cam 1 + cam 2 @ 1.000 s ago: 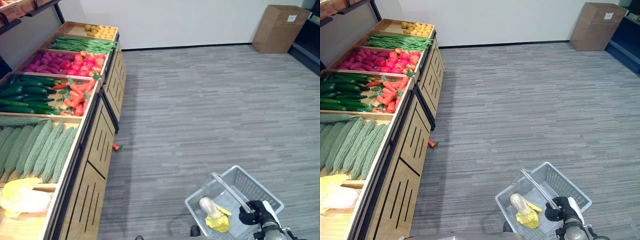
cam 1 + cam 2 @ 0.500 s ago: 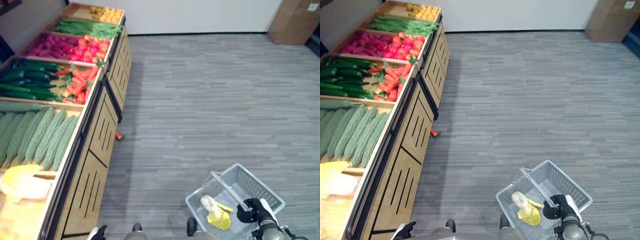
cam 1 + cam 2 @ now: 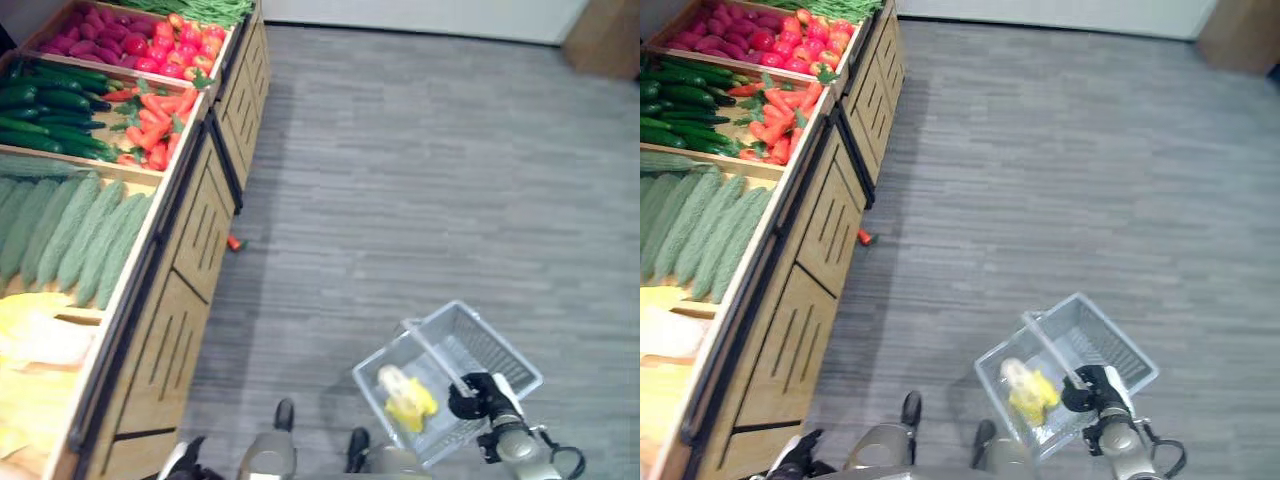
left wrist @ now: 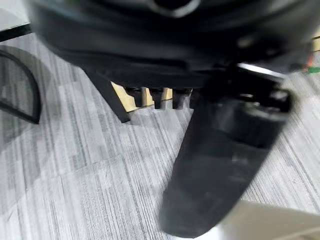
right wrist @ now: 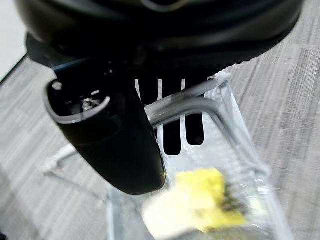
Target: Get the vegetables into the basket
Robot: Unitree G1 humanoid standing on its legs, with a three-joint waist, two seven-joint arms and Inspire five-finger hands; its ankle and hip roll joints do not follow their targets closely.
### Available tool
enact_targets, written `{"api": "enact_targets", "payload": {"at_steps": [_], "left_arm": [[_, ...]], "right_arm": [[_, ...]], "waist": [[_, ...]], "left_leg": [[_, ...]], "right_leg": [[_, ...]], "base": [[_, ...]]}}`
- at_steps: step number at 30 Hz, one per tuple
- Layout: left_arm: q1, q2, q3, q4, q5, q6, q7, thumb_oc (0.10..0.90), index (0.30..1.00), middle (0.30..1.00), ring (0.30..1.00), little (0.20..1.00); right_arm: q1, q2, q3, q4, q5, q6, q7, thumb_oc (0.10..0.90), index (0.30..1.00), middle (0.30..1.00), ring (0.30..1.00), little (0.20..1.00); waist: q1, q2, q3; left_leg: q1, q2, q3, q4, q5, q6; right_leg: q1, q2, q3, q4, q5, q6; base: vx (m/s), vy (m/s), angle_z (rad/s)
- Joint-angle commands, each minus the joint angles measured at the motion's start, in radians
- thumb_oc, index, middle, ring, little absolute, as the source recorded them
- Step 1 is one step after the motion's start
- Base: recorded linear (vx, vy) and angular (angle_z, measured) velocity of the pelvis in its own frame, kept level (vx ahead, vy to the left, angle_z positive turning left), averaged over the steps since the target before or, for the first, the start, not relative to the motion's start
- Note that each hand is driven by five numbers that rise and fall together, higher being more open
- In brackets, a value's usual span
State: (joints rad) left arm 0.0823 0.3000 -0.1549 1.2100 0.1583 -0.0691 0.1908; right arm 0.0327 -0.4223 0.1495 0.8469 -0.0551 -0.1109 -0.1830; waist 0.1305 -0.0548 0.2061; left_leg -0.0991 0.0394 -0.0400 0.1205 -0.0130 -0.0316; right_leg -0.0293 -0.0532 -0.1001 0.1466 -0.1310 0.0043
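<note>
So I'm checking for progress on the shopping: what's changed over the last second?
Mostly the camera has tipped downward, so the wooden produce stand slid up in view. The right hand stays curled round the handle of the grey wire basket, the yellow-and-white vegetable still inside. The left hand hangs over the floor.
</note>
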Motion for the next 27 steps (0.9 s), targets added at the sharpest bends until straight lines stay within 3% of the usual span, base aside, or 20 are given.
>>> {"api": "enact_targets", "payload": {"at_steps": [1,4,10,16,27], "left_arm": [[-0.03,0.02,0.002,0.031,0.037,-0.013,0.021,0.9,1.0,1.0,1.0,1.0],[-0.036,0.03,-0.003,0.014,0.037,-0.016,0.023,0.9,1.0,1.0,1.0,1.0],[-0.057,0.053,-0.014,-0.029,0.023,-0.023,0.035,0.9,1.0,1.0,1.0,1.0],[-0.052,0.053,-0.032,-0.015,0.054,-0.021,0.031,0.9,1.0,1.0,1.0,1.0],[-0.037,0.052,-0.052,0.005,0.107,-0.018,0.027,0.9,1.0,1.0,1.0,1.0]], "right_arm": [[-0.004,-0.1,-0.05,-0.121,0.006,-0.078,-0.051,0.4,0.3,0.3,0.3,0.3],[-0.018,-0.083,-0.042,-0.121,0.007,-0.07,-0.046,0.4,0.3,0.3,0.3,0.3],[-0.05,-0.064,-0.017,-0.115,0.004,-0.063,-0.044,0.4,0.3,0.3,0.3,0.3],[-0.047,-0.061,-0.016,-0.122,-0.002,-0.062,-0.04,0.4,0.3,0.3,0.3,0.3],[-0.028,-0.05,-0.011,-0.102,-0.011,-0.069,-0.03,0.4,0.3,0.3,0.3,0.3]], "waist": [[-0.02,0.007,-0.069],[-0.012,-0.007,-0.088],[-0.009,-0.023,-0.089],[-0.011,-0.036,-0.096],[-0.014,-0.041,-0.107]], "left_leg": [[-0.127,-0.008,-0.012,-0.109,0.174,-0.026],[-0.128,-0.026,0.021,-0.074,0.133,0.001],[-0.128,-0.052,0.041,-0.059,0.1,0.026],[-0.116,-0.063,0.046,-0.089,0.101,0.035],[-0.079,-0.066,0.046,-0.12,0.097,0.035]], "right_leg": [[0.182,-0.036,0.004,-0.097,0.004,0.105],[0.166,-0.074,0.029,-0.086,0.019,0.132],[0.137,-0.101,0.045,-0.074,0.096,0.156],[0.13,-0.11,0.048,-0.088,0.15,0.171],[0.146,-0.11,0.039,-0.102,0.163,0.179]], "base": [[0.23,0.195,-0.39],[0.17,0.17,-0.22],[0.09,0.1,-0.19],[0.03,0.03,-0.02],[0.01,0.005,-0.02]]}}
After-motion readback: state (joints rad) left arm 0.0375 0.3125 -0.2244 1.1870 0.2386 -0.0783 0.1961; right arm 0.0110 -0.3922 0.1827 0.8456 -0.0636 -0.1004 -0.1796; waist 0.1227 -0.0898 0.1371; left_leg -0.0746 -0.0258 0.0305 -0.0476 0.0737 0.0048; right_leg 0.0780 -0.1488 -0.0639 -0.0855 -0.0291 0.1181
